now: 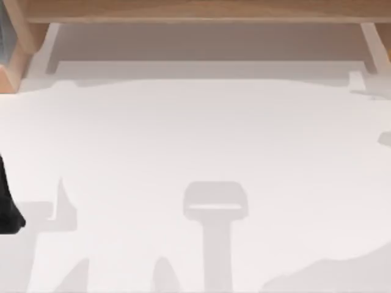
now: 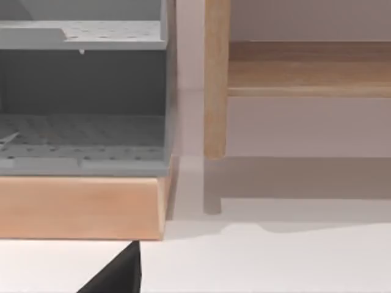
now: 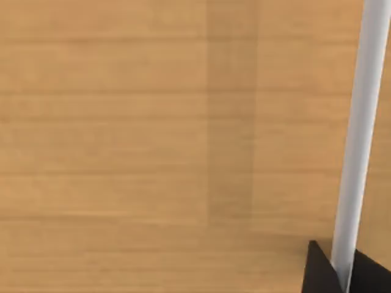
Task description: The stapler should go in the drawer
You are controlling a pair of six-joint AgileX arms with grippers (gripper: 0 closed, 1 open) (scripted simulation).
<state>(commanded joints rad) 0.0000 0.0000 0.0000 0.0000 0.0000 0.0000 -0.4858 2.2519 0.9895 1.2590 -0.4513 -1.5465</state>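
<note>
The stapler is out of view. In the right wrist view a wooden drawer front (image 3: 153,152) is seen close up, with a white bar handle (image 3: 365,122) running across it. My right gripper (image 3: 342,271) has a black fingertip pressed against each side of that handle, shut on it. A black part of my left gripper (image 1: 8,210) shows at the left edge of the white table (image 1: 195,140) in the top view, low and near the front. The left wrist view has a dark tip of that left gripper (image 2: 119,271) over the table.
A wooden unit (image 1: 195,11) runs along the table's far side, with its shadow (image 1: 50,43) below it. Ahead of the left wrist stand grey perforated shelves (image 2: 82,131) on a wooden base (image 2: 79,207) and a wooden post (image 2: 216,79).
</note>
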